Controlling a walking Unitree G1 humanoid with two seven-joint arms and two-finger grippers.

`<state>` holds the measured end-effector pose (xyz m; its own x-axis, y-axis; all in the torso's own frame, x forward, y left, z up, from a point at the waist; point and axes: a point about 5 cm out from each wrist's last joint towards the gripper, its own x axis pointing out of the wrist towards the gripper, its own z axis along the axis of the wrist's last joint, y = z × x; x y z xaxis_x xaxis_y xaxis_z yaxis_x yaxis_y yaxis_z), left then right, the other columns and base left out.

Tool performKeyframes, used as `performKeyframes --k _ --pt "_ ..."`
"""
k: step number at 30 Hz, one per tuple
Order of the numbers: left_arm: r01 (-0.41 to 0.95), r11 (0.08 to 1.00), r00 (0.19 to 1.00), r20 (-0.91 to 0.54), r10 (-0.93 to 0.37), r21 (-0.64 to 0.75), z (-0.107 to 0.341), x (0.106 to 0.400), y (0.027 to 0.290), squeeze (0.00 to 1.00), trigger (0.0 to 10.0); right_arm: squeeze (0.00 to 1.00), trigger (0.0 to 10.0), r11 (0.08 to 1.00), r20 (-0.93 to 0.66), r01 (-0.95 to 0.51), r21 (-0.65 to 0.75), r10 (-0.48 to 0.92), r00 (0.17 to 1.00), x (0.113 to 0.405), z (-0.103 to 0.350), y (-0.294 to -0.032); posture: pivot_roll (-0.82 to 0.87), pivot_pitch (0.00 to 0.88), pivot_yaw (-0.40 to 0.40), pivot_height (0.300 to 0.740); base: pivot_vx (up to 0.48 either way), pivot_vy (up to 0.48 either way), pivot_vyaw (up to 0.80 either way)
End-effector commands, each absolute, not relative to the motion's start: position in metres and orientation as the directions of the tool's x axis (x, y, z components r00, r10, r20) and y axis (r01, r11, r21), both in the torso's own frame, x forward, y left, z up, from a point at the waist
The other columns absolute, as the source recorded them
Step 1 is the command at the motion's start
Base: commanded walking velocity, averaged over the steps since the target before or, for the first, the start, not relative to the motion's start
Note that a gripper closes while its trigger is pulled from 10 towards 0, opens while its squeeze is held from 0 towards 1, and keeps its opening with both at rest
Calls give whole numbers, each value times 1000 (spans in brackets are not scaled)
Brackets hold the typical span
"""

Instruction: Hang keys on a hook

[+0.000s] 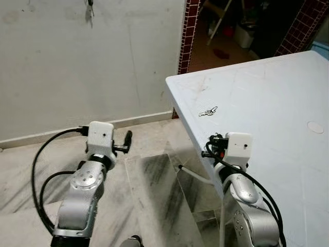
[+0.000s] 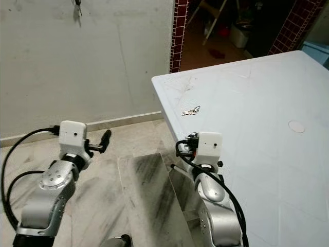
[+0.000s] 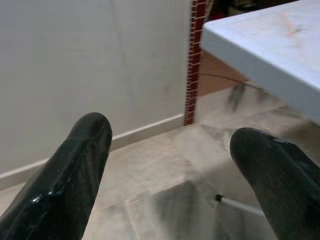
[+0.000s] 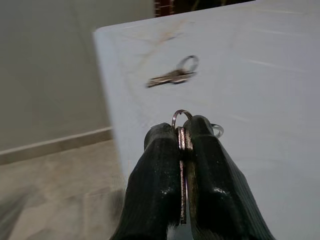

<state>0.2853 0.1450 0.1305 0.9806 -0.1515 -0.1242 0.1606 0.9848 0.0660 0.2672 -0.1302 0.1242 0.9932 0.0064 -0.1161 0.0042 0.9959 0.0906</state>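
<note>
My right gripper (image 4: 181, 131) is shut on a silver key (image 4: 182, 142) with a ring, held just above the left edge of the white table (image 1: 277, 98). From the head, that gripper (image 1: 213, 145) sits at the table's left edge. A second bunch of keys (image 1: 208, 111) lies flat on the table a little farther in. High on the beige wall a dark hook (image 1: 90, 9) has something small hanging from it. Over the floor to the left, my left gripper (image 1: 125, 142) stands open and holds nothing, its fingers (image 3: 75, 170) wide apart.
A beige wall (image 1: 103, 67) with a skirting board runs along the left. A doorway edged with maroon tiles (image 1: 189, 31) opens behind the table onto a dark room. The floor is grey marble (image 1: 149, 185). A round mark (image 1: 315, 127) shows on the table's right.
</note>
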Motion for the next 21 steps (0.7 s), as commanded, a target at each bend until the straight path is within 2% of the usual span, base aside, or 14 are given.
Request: performKeyframes --k 1,21 --pt "160 985 979 -136 -150 67 130 287 147 0 10000 0 10000 996 -109 12 93 -2 994 268 127 -130 89 88 -37 740 0 480 0" --pt "163 985 977 -147 -154 50 130 294 143 0 10000 0 10000 995 -89 10 95 -1 996 277 131 -130 96 64 -35 740 0 480 0"
